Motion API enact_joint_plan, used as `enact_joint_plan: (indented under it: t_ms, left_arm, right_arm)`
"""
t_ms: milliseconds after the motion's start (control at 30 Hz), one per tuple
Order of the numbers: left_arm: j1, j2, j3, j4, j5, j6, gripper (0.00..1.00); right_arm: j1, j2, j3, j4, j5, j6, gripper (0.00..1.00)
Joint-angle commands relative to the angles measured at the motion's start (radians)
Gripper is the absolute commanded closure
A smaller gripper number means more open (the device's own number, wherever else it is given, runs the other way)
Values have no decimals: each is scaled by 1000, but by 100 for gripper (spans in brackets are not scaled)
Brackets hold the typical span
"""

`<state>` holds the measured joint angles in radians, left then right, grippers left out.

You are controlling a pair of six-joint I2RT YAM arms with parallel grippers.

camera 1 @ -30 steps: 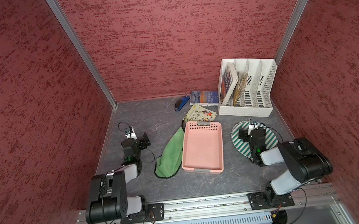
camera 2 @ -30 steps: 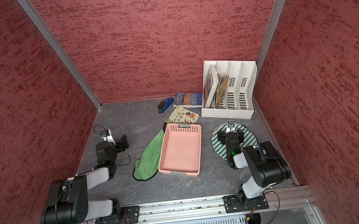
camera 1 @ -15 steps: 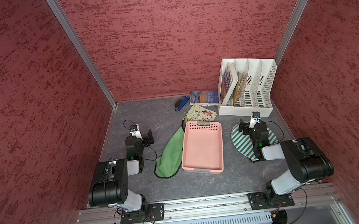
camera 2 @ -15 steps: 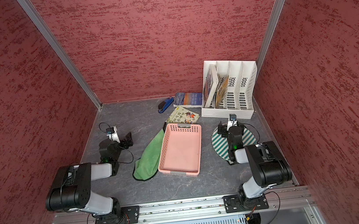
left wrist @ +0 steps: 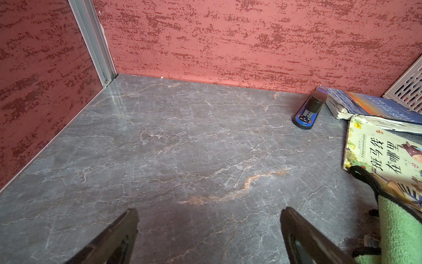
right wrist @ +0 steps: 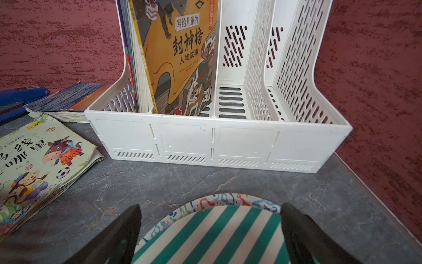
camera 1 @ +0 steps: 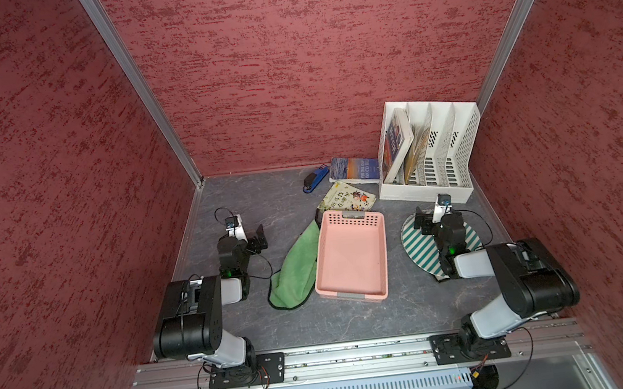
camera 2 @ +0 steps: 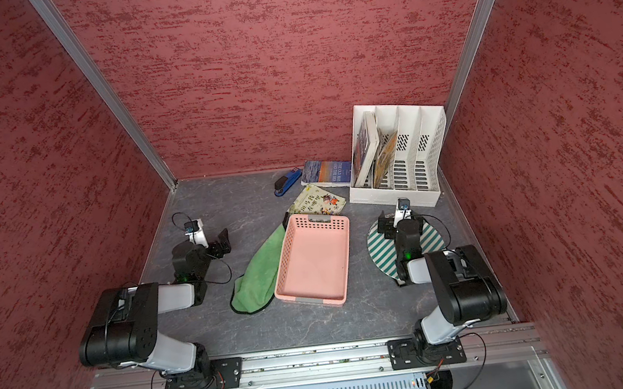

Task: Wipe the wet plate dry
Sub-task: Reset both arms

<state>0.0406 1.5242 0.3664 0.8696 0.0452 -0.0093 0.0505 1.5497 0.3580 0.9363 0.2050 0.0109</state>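
Green-striped plate (right wrist: 212,230), colourful squiggled rim

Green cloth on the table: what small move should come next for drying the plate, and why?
Probably the left gripper should swing toward the green cloth and lower onto it. Both grippers are open and empty, the cloth lies beside the pink basket, and the right gripper is over the striped plate.
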Motion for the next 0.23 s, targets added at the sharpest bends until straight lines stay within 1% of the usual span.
enact_joint_plan:
  t_ms: [0, 200]
  left_arm:
    - [-2, 0, 14, 15, -6, 13, 0]
    - [-2, 0, 14, 16, -6, 13, 0]
  right_arm:
    - [-4, -7, 15, -5, -11, 7, 1]
    - [-4, -10, 11, -2, -15, 8, 1]
